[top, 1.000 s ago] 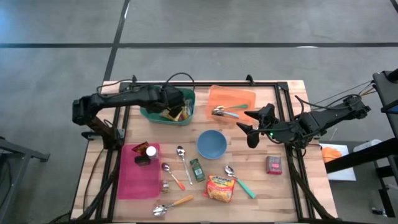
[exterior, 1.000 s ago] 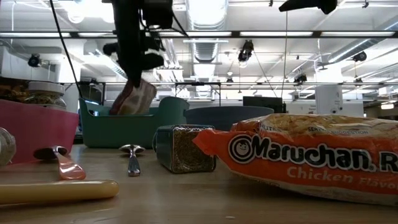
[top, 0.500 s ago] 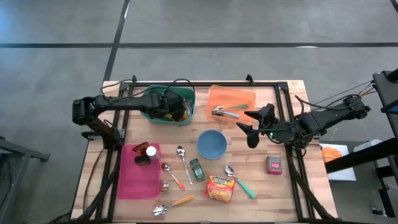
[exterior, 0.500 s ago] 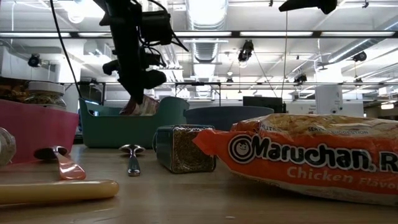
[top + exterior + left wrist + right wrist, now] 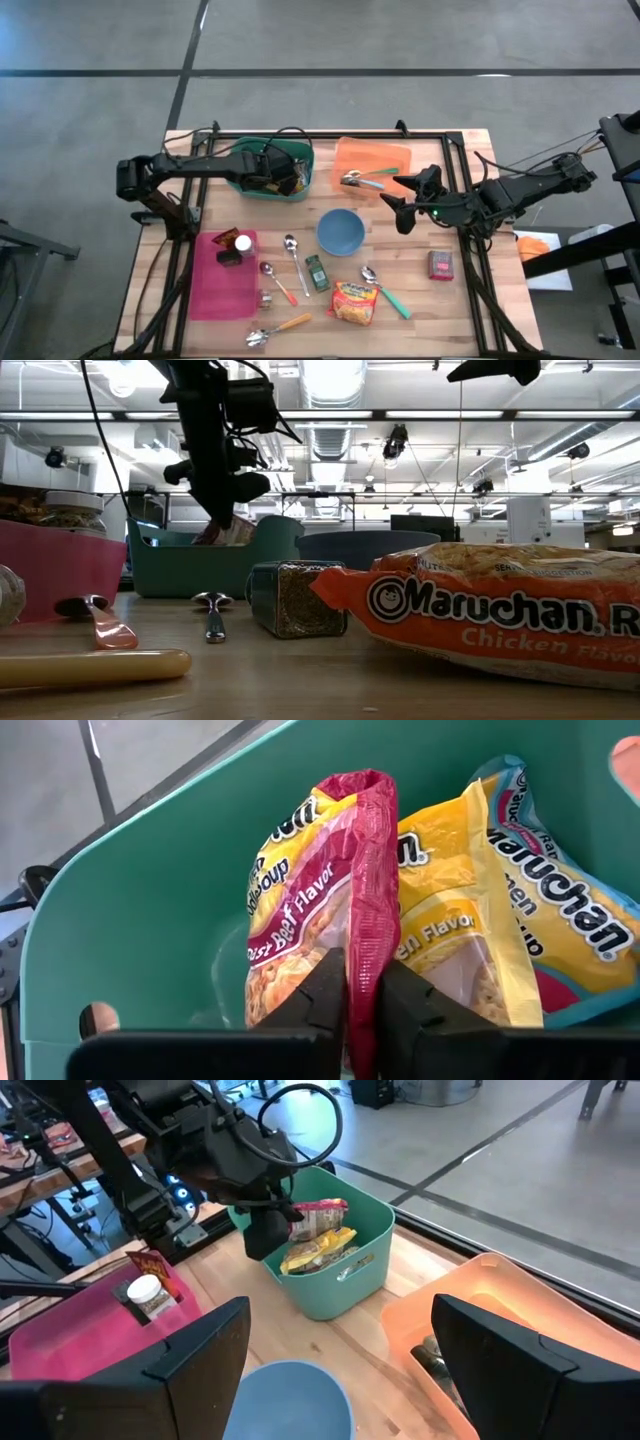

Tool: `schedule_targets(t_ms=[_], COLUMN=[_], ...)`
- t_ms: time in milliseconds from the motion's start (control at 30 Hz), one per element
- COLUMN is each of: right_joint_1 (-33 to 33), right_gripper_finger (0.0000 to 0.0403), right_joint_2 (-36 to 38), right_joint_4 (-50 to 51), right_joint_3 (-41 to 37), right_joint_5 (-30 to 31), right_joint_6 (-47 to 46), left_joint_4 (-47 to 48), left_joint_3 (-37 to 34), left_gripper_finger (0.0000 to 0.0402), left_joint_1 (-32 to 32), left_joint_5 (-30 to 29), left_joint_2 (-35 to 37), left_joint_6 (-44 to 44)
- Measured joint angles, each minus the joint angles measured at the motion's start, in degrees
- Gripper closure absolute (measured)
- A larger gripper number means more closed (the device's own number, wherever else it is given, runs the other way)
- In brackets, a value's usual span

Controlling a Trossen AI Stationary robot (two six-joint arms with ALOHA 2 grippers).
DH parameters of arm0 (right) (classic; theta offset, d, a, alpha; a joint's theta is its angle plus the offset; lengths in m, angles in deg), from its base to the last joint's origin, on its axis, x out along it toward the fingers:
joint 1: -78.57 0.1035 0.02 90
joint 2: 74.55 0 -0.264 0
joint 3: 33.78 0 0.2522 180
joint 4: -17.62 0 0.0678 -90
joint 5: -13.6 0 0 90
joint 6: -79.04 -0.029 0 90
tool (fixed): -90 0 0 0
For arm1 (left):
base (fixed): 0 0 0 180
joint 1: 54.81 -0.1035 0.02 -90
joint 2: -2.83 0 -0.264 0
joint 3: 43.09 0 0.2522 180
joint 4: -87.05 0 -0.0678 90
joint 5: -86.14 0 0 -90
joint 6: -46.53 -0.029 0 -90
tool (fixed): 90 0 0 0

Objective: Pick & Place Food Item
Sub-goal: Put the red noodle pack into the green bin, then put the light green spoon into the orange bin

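Three noodle packets [image 5: 330,910] in bin [image 5: 245,187] (upright), bowl [image 5: 340,232] mid-table

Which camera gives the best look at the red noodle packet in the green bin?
The left wrist view: the red noodle packet fills it, its edge between the left end effector fingers. High, low and right wrist views show it only small inside the green bin.
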Motion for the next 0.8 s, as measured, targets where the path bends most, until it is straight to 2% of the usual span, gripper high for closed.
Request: schedule_targets(t_ms=[300,633,800], right_joint_1=[0.00,0.00,-0.51], right_gripper_finger=[0.0093,0.0093,0.0093], right_joint_2=[0.00,0.00,0.00], right_joint_4=[0.00,0.02,0.74], right_joint_3=[0.00,0.00,0.00], right_joint_5=[-0.02,-0.14,-6.31], right_joint_6=[0.00,0.01,-4.01], left_joint_4=[0.01,0.04,0.53], left_joint_3=[0.00,0.00,1.06], left_gripper_finger=[0.0296,0.0187,0.0144], left_joint_1=[0.00,0.02,0.02], left_joint_5=[0.58,2.57,4.92], left_joint_2=[-0.02,-0.01,0.74], left_joint_6=[-0.24,-0.68,-0.70])
